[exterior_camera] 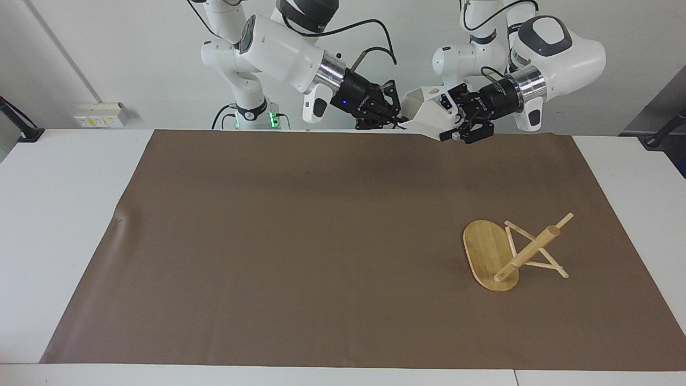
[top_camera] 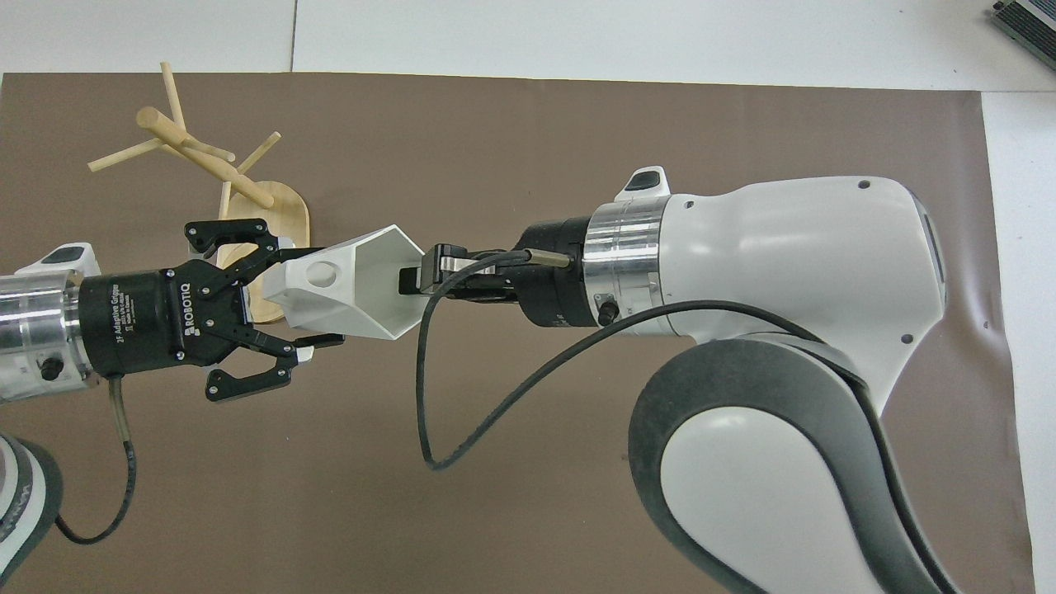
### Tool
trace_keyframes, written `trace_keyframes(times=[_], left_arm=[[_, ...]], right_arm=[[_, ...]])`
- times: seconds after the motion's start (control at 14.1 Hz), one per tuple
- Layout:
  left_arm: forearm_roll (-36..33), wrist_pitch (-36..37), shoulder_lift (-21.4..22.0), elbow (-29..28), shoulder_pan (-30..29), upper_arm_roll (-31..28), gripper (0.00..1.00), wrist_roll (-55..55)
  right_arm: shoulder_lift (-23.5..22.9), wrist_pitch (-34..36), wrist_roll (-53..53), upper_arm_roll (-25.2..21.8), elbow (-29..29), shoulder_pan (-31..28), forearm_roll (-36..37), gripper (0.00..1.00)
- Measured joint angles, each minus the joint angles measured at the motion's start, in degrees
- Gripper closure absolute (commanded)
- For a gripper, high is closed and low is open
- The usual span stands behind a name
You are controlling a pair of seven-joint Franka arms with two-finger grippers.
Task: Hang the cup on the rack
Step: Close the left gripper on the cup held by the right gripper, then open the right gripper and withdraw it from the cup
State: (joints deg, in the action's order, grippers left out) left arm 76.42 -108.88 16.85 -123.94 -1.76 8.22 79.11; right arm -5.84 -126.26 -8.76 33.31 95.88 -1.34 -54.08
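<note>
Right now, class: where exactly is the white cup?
The cup is held in the air between the left gripper and right gripper, over the mat's robot-side edge.

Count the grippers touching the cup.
1: the right gripper pinches the cup's rim wall; the left gripper is still closing around its base end, both held above the mat.
</note>
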Motion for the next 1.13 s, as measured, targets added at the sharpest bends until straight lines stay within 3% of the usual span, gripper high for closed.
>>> trace_keyframes(times=[0.64,0.85,0.92,1.13], left_arm=[[-0.9,-0.8,0.0,0.0,-0.2,-0.2,1.0,-0.1],[-1.6,-0.8,0.0,0.0,-0.2,-0.2,1.0,-0.1],[-1.8,-0.8,0.0,0.0,-0.2,-0.2,1.0,-0.1],[-1.9,-0.8,0.0,0.0,-0.2,-0.3,1.0,-0.1]], right_arm=[[0.0,0.0,-0.1,0.3,0.1,0.2,0.7,0.52],[0.0,0.0,-0.1,-0.2,0.1,0.1,2.2,0.32],[0.0,0.0,-0.1,-0.3,0.1,0.1,3.8,0.0],[0.1,0.0,-0.1,-0.3,0.1,0.0,6.9,0.0]])
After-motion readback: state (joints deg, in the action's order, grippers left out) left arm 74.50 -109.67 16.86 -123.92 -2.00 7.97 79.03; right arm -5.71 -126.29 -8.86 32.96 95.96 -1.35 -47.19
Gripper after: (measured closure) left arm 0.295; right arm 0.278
